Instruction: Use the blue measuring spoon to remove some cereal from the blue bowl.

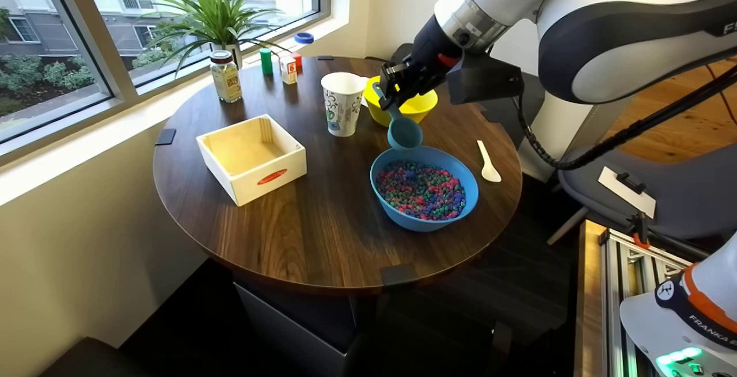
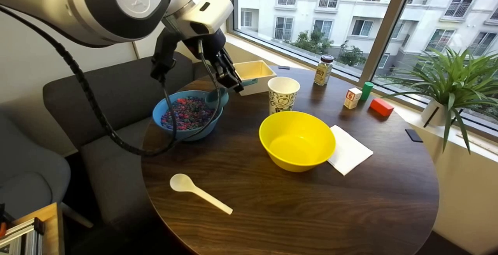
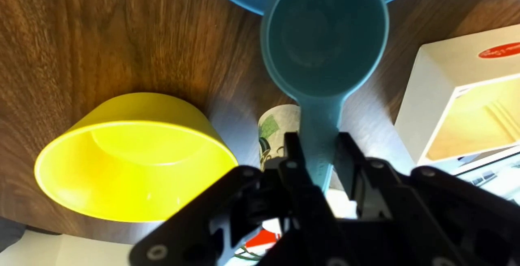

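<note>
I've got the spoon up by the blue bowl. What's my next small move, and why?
I'd probably ease the end effector toward the middle of the blue bowl before dipping. The blue measuring spoon in its grip looks empty in the wrist view, where it overlaps the bowl's rim; the cereal lies further in.

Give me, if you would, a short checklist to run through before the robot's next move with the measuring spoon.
1. Grip: the hand holds the blue measuring spoon by its handle. Ok.
2. Load: the spoon looks empty in the wrist view, ready to scoop. Ok.
3. Supply: cereal lies in the blue bowl. Ok.
4. Spoon over the middle of the cereal: it hangs near the bowl's rim. Not ok.
5. Spoon free of that rim: they overlap in the views. Cannot tell.
6. Yellow bowl upright: ok.
</note>
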`<state>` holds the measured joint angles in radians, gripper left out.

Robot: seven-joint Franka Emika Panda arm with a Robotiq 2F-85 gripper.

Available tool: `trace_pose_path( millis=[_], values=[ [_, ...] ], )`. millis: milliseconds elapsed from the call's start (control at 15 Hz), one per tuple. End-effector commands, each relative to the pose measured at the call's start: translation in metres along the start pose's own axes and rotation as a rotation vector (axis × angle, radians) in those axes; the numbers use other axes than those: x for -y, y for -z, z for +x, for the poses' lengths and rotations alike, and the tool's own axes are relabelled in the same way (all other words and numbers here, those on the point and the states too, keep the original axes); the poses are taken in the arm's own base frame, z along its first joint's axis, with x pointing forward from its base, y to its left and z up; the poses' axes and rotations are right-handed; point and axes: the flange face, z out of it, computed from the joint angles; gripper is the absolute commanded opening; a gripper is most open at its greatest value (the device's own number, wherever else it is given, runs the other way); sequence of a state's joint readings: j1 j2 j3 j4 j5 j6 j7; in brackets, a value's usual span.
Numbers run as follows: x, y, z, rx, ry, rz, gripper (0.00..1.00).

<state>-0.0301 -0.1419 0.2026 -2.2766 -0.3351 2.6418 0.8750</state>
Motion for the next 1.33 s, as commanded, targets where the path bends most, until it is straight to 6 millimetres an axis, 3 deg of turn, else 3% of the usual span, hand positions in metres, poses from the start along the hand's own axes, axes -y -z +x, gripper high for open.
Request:
trace_pose_path(
  millis=[0, 667, 1267],
  values=[
    [0.015, 0.002, -0.017, -0.014, 0.070, -0.040, 0.06],
    [0.058, -0.009, -0.076, -0.057, 0.329, -0.242, 0.06],
    [0.074, -0.025, -0.095, -0.178, 0.444, -0.364, 0.06]
  ],
)
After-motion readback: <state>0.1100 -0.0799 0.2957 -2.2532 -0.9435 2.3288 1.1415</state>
